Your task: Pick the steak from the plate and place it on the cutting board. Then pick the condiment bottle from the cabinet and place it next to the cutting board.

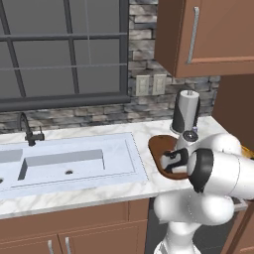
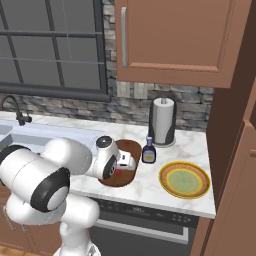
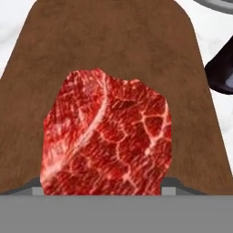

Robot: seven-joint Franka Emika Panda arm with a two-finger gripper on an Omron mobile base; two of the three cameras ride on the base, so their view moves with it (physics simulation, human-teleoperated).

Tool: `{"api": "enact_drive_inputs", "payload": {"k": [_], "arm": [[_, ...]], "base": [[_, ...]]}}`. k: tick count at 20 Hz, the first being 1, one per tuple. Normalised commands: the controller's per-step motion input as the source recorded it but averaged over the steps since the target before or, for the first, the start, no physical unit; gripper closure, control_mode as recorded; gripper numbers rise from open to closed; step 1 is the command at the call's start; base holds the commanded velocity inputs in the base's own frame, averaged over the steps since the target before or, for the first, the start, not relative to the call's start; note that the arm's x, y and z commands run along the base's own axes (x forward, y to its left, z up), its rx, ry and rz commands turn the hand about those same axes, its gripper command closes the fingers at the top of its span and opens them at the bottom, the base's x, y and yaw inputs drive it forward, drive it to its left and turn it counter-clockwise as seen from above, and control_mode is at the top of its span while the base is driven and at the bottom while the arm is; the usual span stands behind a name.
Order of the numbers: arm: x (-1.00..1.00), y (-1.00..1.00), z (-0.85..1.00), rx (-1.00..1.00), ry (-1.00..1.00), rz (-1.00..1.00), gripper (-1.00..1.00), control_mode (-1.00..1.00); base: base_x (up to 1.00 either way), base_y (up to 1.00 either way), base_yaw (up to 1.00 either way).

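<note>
In the hand view the steak (image 3: 107, 136) lies on the cutting board (image 3: 109, 41), filling the near foreground. The gripper (image 2: 121, 167) hangs low over the board; its jaws stand spread, and whether they touch the meat I cannot tell. Just beyond the board stands the condiment bottle (image 2: 148, 151), the plate (image 2: 184, 180) beside it, the paper towel roll (image 2: 163, 121) behind.

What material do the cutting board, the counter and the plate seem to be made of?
Cutting board: probably wood, matte; dark brown with faint grain.
Counter: looks like marble, polished; white with grey veins.
Plate: perhaps glazed ceramic; smooth orange-yellow rim, pale green centre.
</note>
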Motion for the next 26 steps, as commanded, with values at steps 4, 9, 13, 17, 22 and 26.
{"api": "enact_drive_inputs", "payload": {"k": [4, 9, 13, 17, 22, 26], "arm": [[0.02, 0.0, -0.6, 0.0, -0.08, 0.0, 1.0, -1.0], [0.0, 0.07, -0.41, 0.0, -0.05, 0.0, -1.0, -1.0], [-0.01, 0.03, -0.05, 0.0, 0.0, 0.0, -1.0, -1.0], [-0.12, 0.02, 0.21, -0.01, 0.04, 0.0, -1.0, -1.0], [-0.26, 0.0, 0.49, -0.06, 0.07, 0.0, -1.0, -1.0], [-0.3, 0.0, 0.57, -0.06, 0.07, 0.0, -1.0, -1.0]], "base": [[0.0, 0.0, 0.0], [0.0, 0.0, 0.0], [0.0, 0.0, 0.0], [0.0, 0.0, 0.0], [0.0, 0.0, 0.0], [0.0, 0.0, 0.0]]}}
